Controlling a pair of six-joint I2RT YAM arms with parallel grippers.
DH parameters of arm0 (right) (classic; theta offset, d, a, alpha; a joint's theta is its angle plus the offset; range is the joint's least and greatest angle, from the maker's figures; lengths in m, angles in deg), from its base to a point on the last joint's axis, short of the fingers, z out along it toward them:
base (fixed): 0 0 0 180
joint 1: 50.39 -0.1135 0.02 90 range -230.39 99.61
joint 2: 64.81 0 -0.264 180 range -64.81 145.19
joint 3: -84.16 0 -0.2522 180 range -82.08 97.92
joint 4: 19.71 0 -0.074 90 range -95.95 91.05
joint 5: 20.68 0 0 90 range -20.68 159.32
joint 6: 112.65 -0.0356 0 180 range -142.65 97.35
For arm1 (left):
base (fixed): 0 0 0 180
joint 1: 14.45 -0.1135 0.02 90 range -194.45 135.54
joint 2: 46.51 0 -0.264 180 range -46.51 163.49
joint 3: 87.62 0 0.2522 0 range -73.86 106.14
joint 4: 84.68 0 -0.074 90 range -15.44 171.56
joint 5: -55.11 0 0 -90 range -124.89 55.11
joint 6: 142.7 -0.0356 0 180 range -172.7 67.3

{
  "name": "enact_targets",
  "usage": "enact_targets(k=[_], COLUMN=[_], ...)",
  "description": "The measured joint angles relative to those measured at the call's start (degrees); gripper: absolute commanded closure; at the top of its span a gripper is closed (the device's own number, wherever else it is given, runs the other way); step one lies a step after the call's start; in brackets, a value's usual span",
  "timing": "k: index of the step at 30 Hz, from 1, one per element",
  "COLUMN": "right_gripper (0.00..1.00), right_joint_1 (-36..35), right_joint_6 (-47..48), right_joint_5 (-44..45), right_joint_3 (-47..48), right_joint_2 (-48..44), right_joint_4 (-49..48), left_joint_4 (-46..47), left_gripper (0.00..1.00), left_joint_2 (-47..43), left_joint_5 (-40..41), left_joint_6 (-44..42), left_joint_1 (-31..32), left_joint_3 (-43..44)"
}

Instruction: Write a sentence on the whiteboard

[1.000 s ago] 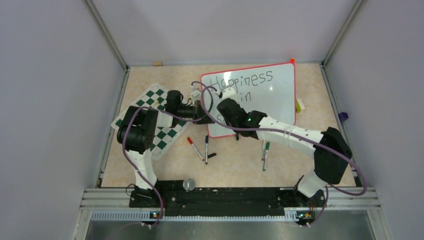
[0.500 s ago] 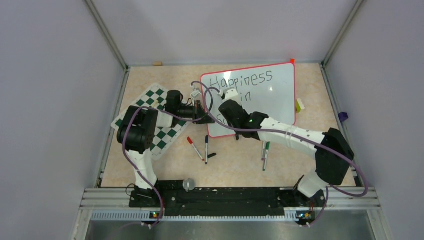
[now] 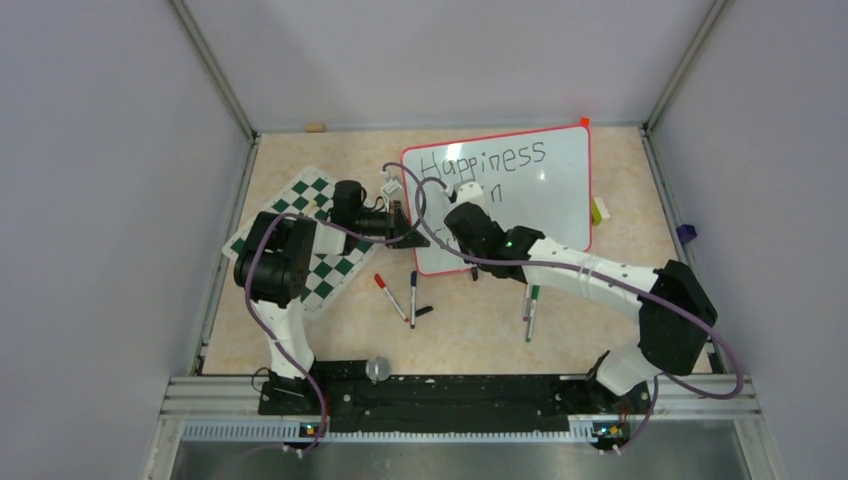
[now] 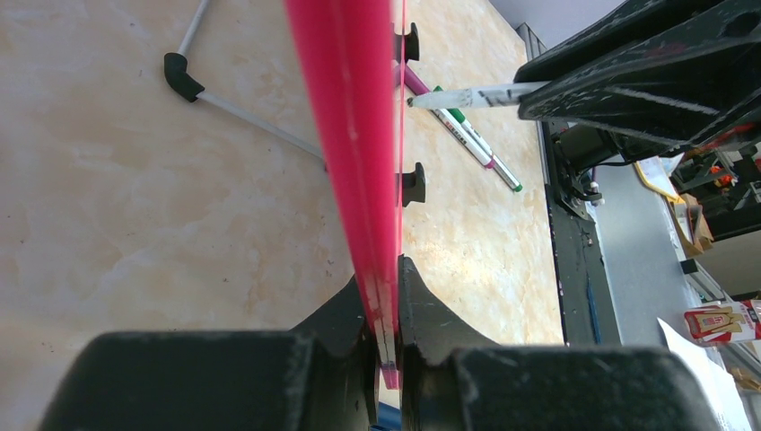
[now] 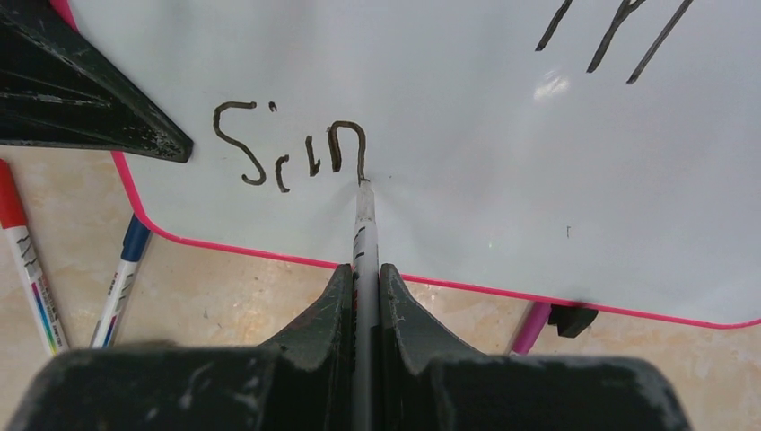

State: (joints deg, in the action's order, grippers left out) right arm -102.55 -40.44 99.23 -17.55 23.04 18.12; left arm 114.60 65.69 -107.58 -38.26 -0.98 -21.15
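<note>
At the upper centre of the top view, the whiteboard [image 3: 560,200] is seen on the table [image 3: 470,335], with its left edge just beside the chess mat [image 3: 318,270]. "Happiness" is written along its top, a short word is written beneath, and a third line of dark letters has been started at the lower left.

At the bottom centre of the left wrist view, the left gripper [image 4: 386,301] is closed almost fully on the board's red frame [image 4: 345,108], with one finger pressed against each face of the edge.

At the bottom centre of the right wrist view, the right gripper [image 5: 366,292] is clamped tight on a marker [image 5: 364,229], which runs straight out between the fingers. Its tip is pressed to the white surface at the foot of the last stroke written, close above the lower frame.

Below the board, a red marker [image 3: 388,295] and a blue marker [image 3: 413,294] are lying close together on the table, and a green marker [image 3: 532,310] is lying well apart to their right.
</note>
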Motion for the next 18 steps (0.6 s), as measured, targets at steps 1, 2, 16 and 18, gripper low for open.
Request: enact_targets(k=[1, 2, 16, 18], right_gripper=[1.00, 1.00, 1.00, 1.00], right_joint_1=[0.1, 0.2, 0.2, 0.2], right_joint_6=[0.0, 0.1, 1.7, 1.7], right_joint_5=[-0.1, -0.3, -3.0, -3.2], right_joint_3=[0.0, 0.0, 1.7, 2.3], right_joint_2=[-0.4, -0.9, -2.7, -1.8], right_joint_4=[0.0, 0.0, -2.2, -2.5], left_joint_4=[0.0, 0.0, 0.0, 0.0], left_gripper=[1.00, 1.00, 1.00, 1.00], left_joint_2=[0.0, 0.0, 0.0, 0.0], left_joint_5=[0.0, 0.0, 0.0, 0.0], left_joint_6=[0.0, 0.0, 0.0, 0.0], left_joint_1=[0.0, 0.0, 0.0, 0.0], left_joint_3=[0.0, 0.0, 0.0, 0.0])
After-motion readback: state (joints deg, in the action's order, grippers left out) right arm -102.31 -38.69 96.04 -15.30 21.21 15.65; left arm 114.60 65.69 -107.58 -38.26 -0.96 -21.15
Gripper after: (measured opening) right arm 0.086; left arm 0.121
